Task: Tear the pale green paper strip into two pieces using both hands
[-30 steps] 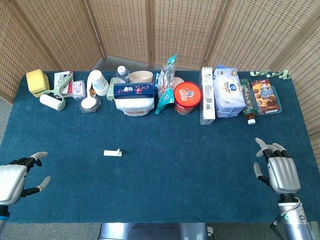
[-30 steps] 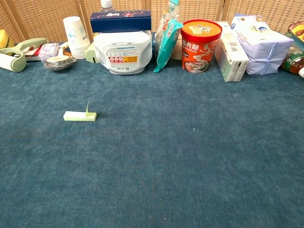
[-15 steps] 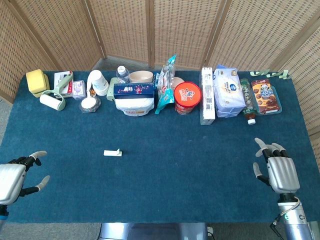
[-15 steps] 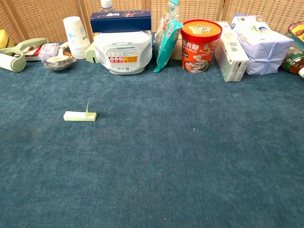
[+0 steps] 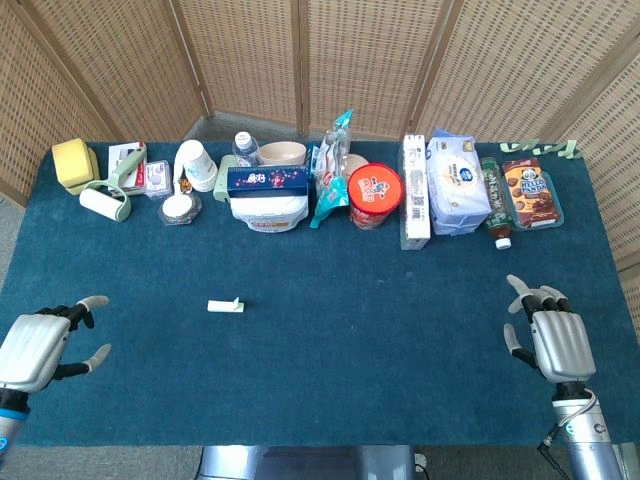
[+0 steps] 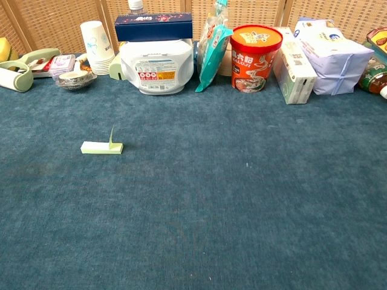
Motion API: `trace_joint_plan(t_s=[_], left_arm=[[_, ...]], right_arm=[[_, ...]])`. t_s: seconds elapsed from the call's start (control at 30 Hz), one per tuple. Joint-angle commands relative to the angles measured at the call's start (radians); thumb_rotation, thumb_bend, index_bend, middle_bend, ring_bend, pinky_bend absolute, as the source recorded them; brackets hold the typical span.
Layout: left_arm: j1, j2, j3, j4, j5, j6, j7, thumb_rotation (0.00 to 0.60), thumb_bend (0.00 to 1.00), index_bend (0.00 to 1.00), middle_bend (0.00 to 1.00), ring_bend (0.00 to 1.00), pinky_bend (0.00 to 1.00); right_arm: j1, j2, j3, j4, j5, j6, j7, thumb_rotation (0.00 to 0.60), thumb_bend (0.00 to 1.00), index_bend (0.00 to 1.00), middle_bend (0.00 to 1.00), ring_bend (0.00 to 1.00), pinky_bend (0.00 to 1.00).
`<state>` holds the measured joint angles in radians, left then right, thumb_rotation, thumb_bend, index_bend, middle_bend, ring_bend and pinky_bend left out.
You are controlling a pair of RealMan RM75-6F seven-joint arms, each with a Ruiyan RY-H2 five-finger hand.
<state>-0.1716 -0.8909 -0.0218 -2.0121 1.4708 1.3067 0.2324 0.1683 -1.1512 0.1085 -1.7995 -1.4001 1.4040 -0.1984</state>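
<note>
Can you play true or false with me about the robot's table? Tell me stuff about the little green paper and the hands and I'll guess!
1. The green paper strip lies on the blue table, with no hand touching it. True.
2. The left hand is holding the paper. False: it is open near the table's left edge, well apart from the paper.
3. The right hand is open with nothing in it. True.
4. The paper is already in two pieces. False: only one strip shows, with one end sticking up.
5. The red noodle cup is lying on its side. False: it stands upright in the back row.
</note>
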Motion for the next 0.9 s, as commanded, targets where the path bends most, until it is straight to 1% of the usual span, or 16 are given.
trace_joint_plan(t_s=[0.03, 0.07, 0.13, 0.17, 0.2, 0.27, 0.37, 0.4, 0.43, 0.47, 0.53, 0.57, 0.7, 0.9], left_arm=[[-0.064, -0.015, -0.036, 0.031, -0.047, -0.071, 0.024, 0.473, 0.26, 0.27, 0.71, 0.71, 0.67], [-0.078, -0.022, -0.044, 0.040, -0.058, -0.088, 0.028, 0.472, 0.26, 0.28, 0.80, 0.78, 0.72], [-0.111, -0.040, -0.061, 0.059, -0.079, -0.125, 0.028, 0.472, 0.26, 0.29, 0.92, 0.89, 0.79], [-0.125, -0.048, -0.068, 0.069, -0.085, -0.139, 0.025, 0.468, 0.26, 0.29, 0.97, 0.93, 0.83], [-0.139, -0.056, -0.075, 0.079, -0.090, -0.153, 0.020, 0.466, 0.26, 0.29, 0.99, 0.95, 0.85], [-0.172, -0.076, -0.089, 0.111, -0.101, -0.190, 0.012, 0.439, 0.24, 0.30, 1.00, 0.99, 0.90], [-0.222, -0.104, -0.099, 0.160, -0.109, -0.250, 0.015, 0.402, 0.23, 0.31, 1.00, 1.00, 0.93], [-0.235, -0.110, -0.101, 0.170, -0.111, -0.265, 0.017, 0.412, 0.23, 0.31, 1.00, 1.00, 0.94], [-0.254, -0.119, -0.103, 0.184, -0.116, -0.292, 0.023, 0.455, 0.23, 0.31, 1.00, 1.00, 0.96], [-0.266, -0.124, -0.103, 0.191, -0.120, -0.308, 0.027, 0.514, 0.23, 0.31, 1.00, 1.00, 0.97], [-0.295, -0.142, -0.106, 0.205, -0.138, -0.347, 0.034, 0.590, 0.23, 0.32, 1.00, 1.00, 0.99], [-0.307, -0.150, -0.106, 0.210, -0.148, -0.363, 0.043, 0.600, 0.23, 0.33, 1.00, 1.00, 1.00], [-0.341, -0.185, -0.107, 0.227, -0.183, -0.394, 0.079, 0.600, 0.24, 0.37, 1.00, 1.00, 1.00], [-0.388, -0.237, -0.106, 0.245, -0.262, -0.433, 0.142, 0.600, 0.24, 0.37, 1.00, 1.00, 1.00]], right_arm=[[0.001, 0.000, 0.000, 0.000, 0.004, -0.003, -0.001, 0.600, 0.48, 0.12, 0.47, 0.25, 0.19], [0.001, 0.000, 0.000, -0.001, 0.005, -0.004, -0.002, 0.600, 0.48, 0.12, 0.47, 0.25, 0.19], [0.003, -0.001, 0.001, -0.001, 0.007, -0.006, -0.003, 0.600, 0.48, 0.12, 0.48, 0.25, 0.19], [0.003, -0.001, 0.001, -0.001, 0.007, -0.006, -0.004, 0.600, 0.48, 0.12, 0.48, 0.25, 0.19], [0.004, -0.002, 0.002, -0.001, 0.008, -0.006, -0.005, 0.600, 0.48, 0.12, 0.48, 0.25, 0.19], [0.004, -0.002, 0.003, 0.000, 0.010, -0.007, -0.006, 0.600, 0.48, 0.12, 0.48, 0.25, 0.19], [0.005, -0.002, 0.005, 0.002, 0.018, -0.010, -0.007, 0.600, 0.48, 0.12, 0.48, 0.25, 0.19], [0.006, -0.002, 0.005, 0.003, 0.020, -0.011, -0.007, 0.600, 0.48, 0.12, 0.48, 0.25, 0.19], [0.007, -0.003, 0.006, 0.004, 0.023, -0.013, -0.007, 0.600, 0.48, 0.12, 0.48, 0.25, 0.19], [0.007, -0.003, 0.007, 0.005, 0.024, -0.014, -0.007, 0.600, 0.48, 0.12, 0.48, 0.25, 0.19], [0.010, -0.006, 0.008, 0.008, 0.027, -0.017, -0.006, 0.600, 0.48, 0.12, 0.48, 0.25, 0.19], [0.011, -0.007, 0.009, 0.010, 0.029, -0.018, -0.006, 0.600, 0.48, 0.12, 0.48, 0.25, 0.19], [0.014, -0.009, 0.013, 0.014, 0.034, -0.021, -0.003, 0.600, 0.48, 0.12, 0.48, 0.25, 0.19], [0.017, -0.008, 0.017, 0.018, 0.035, -0.020, 0.003, 0.600, 0.48, 0.12, 0.48, 0.25, 0.19]])
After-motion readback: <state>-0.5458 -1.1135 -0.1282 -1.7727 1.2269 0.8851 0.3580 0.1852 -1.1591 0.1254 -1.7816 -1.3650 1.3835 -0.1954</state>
